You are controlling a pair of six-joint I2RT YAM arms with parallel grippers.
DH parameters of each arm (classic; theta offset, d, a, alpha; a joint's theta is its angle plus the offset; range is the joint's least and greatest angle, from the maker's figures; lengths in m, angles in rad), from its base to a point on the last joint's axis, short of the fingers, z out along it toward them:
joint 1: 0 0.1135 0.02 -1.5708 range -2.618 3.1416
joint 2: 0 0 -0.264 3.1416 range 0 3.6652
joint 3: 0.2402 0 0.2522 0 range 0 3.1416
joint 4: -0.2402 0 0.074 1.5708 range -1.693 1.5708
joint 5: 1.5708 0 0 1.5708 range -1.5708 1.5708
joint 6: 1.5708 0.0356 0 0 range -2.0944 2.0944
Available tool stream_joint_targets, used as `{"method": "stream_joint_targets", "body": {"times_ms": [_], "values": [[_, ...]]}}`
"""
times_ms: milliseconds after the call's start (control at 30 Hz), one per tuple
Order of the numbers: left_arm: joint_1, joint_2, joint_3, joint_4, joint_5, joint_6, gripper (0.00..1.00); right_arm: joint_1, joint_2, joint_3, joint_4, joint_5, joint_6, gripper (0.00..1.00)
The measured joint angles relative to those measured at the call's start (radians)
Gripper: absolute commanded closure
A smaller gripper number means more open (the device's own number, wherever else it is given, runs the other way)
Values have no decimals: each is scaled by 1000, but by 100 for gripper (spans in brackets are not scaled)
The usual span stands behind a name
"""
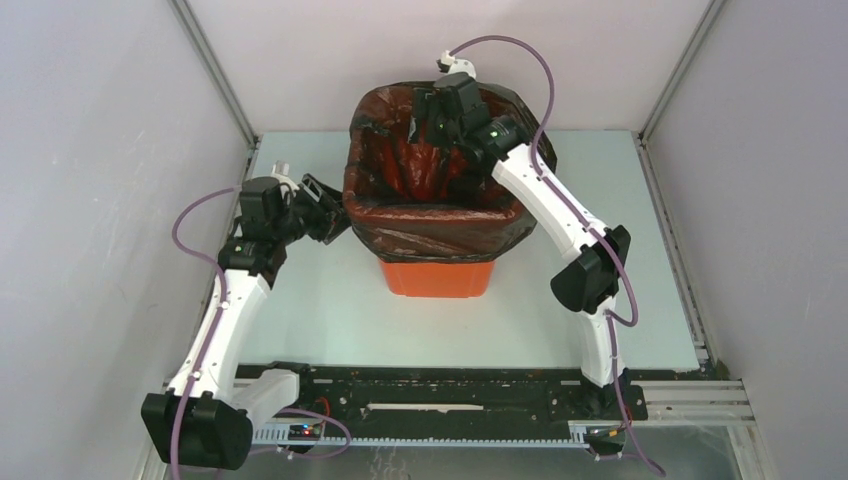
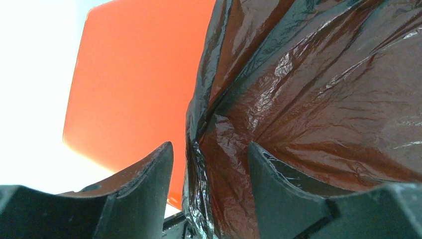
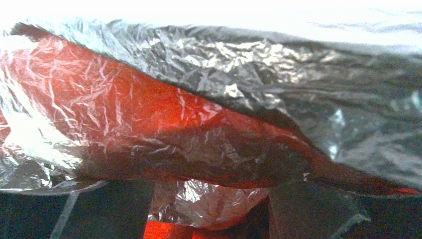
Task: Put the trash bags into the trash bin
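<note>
Black trash bag [image 1: 430, 215] lines orange trash bin [image 1: 437, 278], frame centre, edges draped over rim. Film looks thin, limp, slippery; best pinched at bunched fold. Left hand [image 1: 333, 210] open astride outer fold; right hand [image 1: 432, 132] open inside bin.

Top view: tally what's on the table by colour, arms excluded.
Black: 1, a thin, glossy, crinkled black plastic bag lining the tub and folded out over its rim
Orange: 1, a bright orange square plastic tub
Total: 2
</note>
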Motion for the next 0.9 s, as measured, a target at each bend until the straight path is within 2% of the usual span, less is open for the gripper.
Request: {"method": "stream_joint_targets", "body": {"times_ms": [100, 300, 533, 700, 900], "values": [[-1, 0, 0, -2, 0, 0, 37, -3, -1, 11, -13, -11, -3, 15], [-1, 0, 0, -3, 0, 3, 37, 18, -48, 34, -171, -78, -3, 15], [-1, 0, 0, -5, 0, 5, 36, 86, -195, -97, -253, -85, -31, 19], [-1, -1, 0, -5, 0, 10, 35, 99, -152, -102, -278, -101, -48, 19], [-1, -1, 0, -8, 0, 10, 34, 100, -21, -101, -291, -101, -61, 19]]}}
